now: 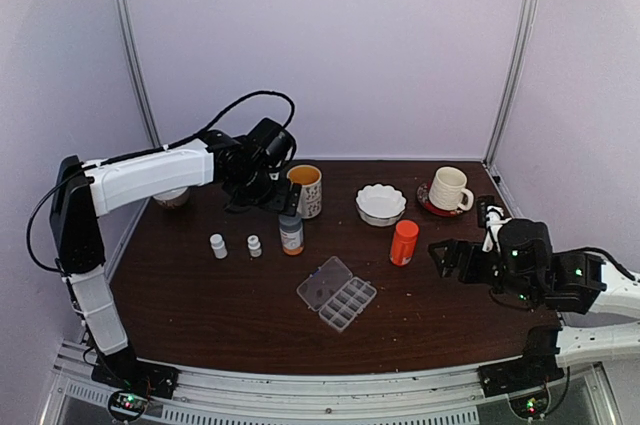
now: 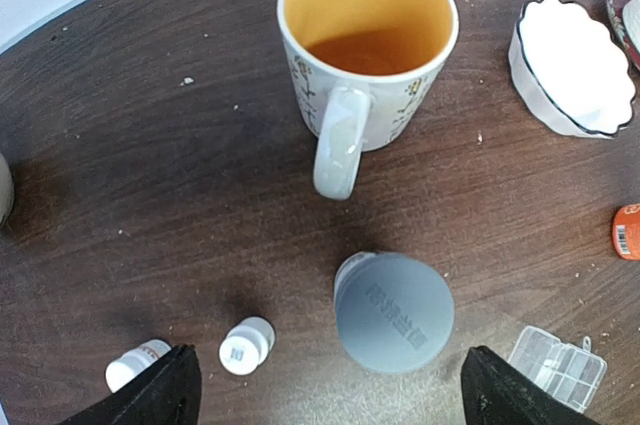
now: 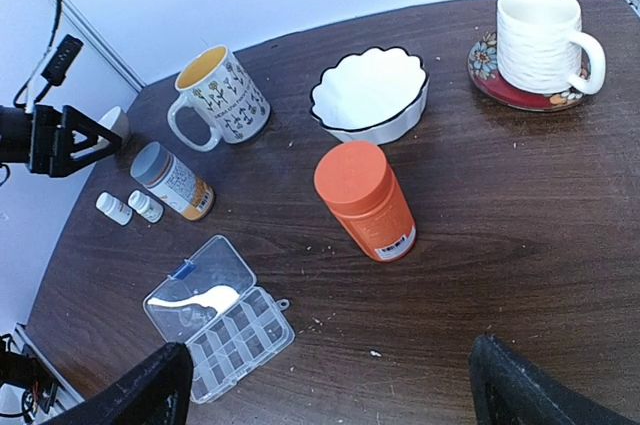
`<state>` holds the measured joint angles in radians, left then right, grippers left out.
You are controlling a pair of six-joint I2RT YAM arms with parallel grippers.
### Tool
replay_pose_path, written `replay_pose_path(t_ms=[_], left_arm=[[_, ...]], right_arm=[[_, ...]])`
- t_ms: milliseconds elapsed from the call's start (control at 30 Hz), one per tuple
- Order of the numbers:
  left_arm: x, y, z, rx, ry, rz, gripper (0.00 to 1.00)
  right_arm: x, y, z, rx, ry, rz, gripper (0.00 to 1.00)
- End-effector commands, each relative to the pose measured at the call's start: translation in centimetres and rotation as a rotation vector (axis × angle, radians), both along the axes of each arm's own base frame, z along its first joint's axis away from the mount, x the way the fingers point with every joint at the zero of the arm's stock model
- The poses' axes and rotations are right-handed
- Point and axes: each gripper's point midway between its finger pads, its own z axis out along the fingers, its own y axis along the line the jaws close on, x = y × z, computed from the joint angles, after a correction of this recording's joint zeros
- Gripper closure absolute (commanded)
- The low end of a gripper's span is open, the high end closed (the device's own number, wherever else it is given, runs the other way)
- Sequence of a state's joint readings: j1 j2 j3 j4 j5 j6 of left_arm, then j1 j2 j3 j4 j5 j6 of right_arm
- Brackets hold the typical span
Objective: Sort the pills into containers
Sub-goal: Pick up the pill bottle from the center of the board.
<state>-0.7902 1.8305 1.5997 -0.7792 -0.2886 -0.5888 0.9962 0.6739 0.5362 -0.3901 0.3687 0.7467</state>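
Pill box (image 1: 337,293) open on your dark worktop (image 1: 200,305), near the front middle between the two arms, its clear lid thrown back flat to the far left and its two rows of compartments (image 3: 240,340) facing up. Your left fingers (image 2: 150,395) stand wide apart and hold nothing, raised over the far part of the worktop with the grey-capped bottle (image 2: 393,310) in view between them, just in front of the yellow-lined floral mug (image 2: 365,45); two small white bottles (image 2: 246,345) stand to that bottle's left. Your right fingers (image 3: 140,385) are likewise spread wide and hold nothing, off to the right of the orange bottle (image 3: 365,200), which stands upright right of the box and near the white scalloped bowl (image 3: 368,95). A white mug (image 3: 540,35) sits on a red saucer (image 3: 500,80) at the far right. Pale specks (image 3: 375,353) dot the wood beside the box; you cannot tell whether they are the pills, nor whether any compartment holds one
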Motion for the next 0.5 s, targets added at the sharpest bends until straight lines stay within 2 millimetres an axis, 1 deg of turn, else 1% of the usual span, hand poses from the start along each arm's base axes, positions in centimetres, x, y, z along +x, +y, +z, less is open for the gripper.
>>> replay_pose_path(t_ms=[0,33,200,467], left_arm=[[1.0,-1.1,-0.2,-0.001,0.027,-0.057,0.07],[1.3,-1.4,-0.1,-0.003,0.028,-0.061,0.07],[2.0,-2.3,-1.7,0.02,0.07,-0.075,0.07],[2.2,-2.6,-4.3,0.05,0.127,-0.07,0.1]], right_arm=[[0.0,-1.1,0.4,0.003,-0.029,-0.025,0.0],[-0.1,-1.2,0.5,0.007,-0.033,-0.025,0.0],[-0.2,-1.5,0.3,-0.001,-0.032,-0.033,0.0],[-0.3,-1.7,-0.3,0.003,-0.024,-0.036,0.0]])
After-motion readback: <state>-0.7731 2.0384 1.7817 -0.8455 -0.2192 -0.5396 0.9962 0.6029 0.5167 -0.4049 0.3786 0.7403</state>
